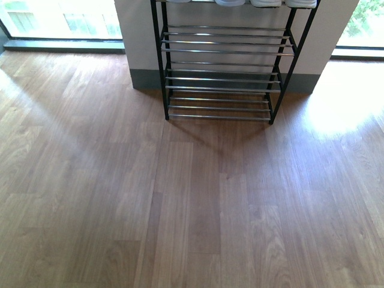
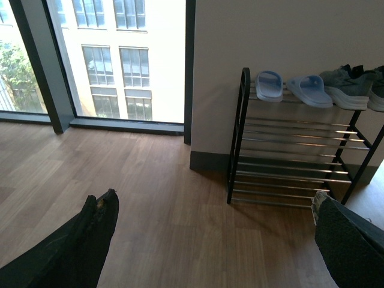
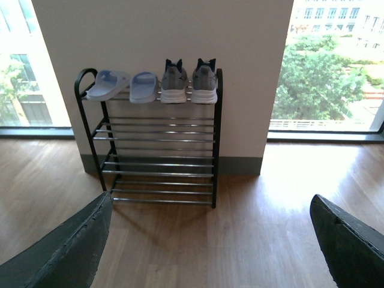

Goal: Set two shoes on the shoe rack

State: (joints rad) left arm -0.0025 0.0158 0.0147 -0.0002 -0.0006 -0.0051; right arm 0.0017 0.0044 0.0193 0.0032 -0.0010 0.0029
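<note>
Footwear on the rack comes to four pieces: two grey sneakers and two pale blue slides, all lined up along the top tier of the shoe rack. One rack stands against the white wall between two tall windows.

Each sneaker has a grey knit upper, a dark navy collar and a thick white sole. They sit side by side, heels facing out toward the room, at the end of the top tier next to the black side frame. The slides fill the other end of that tier, one of them angled off over the arched frame. Below them run several tiers of thin silvery rods, which carry nothing that the views show.

Both sneakers lie well apart from the grippers. The left gripper and the right gripper each show two dark fingers spread wide with bare wooden floor between them, holding nothing. In the front view only white soles peek over the upper edge.
</note>
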